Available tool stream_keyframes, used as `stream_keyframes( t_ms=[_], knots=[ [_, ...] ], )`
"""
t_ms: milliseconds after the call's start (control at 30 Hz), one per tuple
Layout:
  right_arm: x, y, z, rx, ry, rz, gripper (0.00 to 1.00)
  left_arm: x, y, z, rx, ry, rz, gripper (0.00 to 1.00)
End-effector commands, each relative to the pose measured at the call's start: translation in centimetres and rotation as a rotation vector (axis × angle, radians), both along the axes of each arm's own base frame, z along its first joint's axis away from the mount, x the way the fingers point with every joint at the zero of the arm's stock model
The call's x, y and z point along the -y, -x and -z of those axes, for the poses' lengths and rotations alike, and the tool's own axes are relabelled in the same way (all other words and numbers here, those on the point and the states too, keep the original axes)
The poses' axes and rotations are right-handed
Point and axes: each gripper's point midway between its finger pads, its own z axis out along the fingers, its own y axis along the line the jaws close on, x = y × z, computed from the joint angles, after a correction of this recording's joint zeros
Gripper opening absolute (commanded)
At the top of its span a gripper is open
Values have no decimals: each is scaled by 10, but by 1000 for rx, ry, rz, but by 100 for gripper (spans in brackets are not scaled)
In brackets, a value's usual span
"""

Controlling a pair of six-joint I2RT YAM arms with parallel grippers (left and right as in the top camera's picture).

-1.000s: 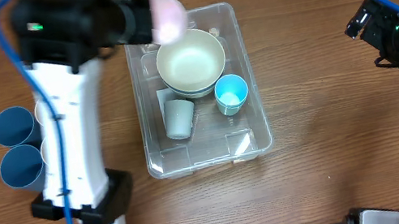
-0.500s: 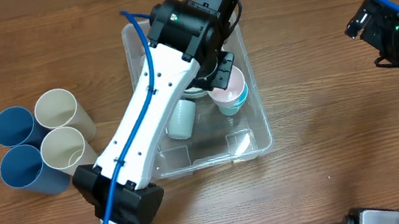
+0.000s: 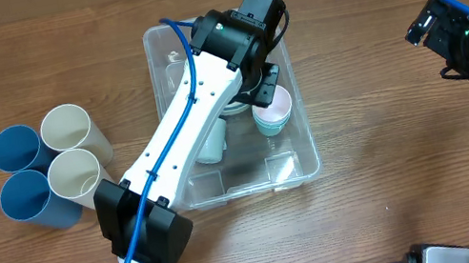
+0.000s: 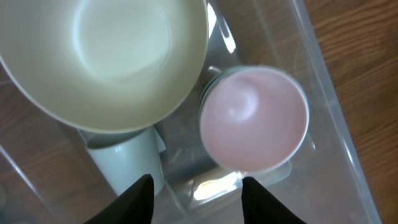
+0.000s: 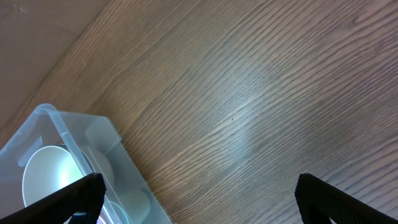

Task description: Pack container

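Observation:
The container (image 3: 306,143) is a large clear bin in the middle of the table. Inside it are a cream bowl (image 4: 106,56), a pale cup (image 4: 127,165) lying on its side, and a pink bowl (image 3: 275,105) resting open side up in a blue cup. My left gripper (image 3: 262,90) hovers just above the pink bowl (image 4: 254,118), jaws open and nothing between the fingertips (image 4: 140,199). In the left wrist view the gripper (image 4: 199,202) frames the bin's floor. My right gripper (image 3: 434,28) hangs wide open over bare wood, far right of the container (image 5: 74,155).
Left of the bin stand two blue cups (image 3: 17,148) (image 3: 25,195) and two cream cups (image 3: 68,130) (image 3: 74,174), bunched together. The left arm's white link crosses the bin's left half. The right arm's base stands at the right edge.
My left arm swung in from the left with the pink bowl, lowered it into the blue cup, and its jaws have opened off it. The right arm has not moved.

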Motion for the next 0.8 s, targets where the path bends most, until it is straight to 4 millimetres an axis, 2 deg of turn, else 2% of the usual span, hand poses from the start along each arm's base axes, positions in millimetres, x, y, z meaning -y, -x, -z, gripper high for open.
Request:
stream_keyframes(
  t_ms=[0,67,267,367,500,533,600,667,767],
  knots=[
    [2,-2,-4,13,2,9,100,-14,-3,-39,54,-5,-34,47],
    [2,-2,-4,13,2,9,100,-38,4,-57,53,-51,-91,50],
    [2,-2,-4,13,2,9,100,-49,9,-74,35,27,-120,49],
    [2,-2,-4,13,2,9,100,-64,16,-77,47,-14,-133,49],
    [2,-2,-4,13,2,9,100,-90,43,-93,63,-20,-160,50],
    [2,-2,-4,13,2,9,100,-104,50,-98,83,-40,-194,55],
    [2,-2,-4,13,2,9,100,-118,56,-94,72,-66,-235,61],
    [2,-2,-4,13,2,9,100,-122,53,-77,17,-62,-257,58],
    [2,-2,-4,13,2,9,100,-102,39,-49,-18,20,-146,57]
  ],
)
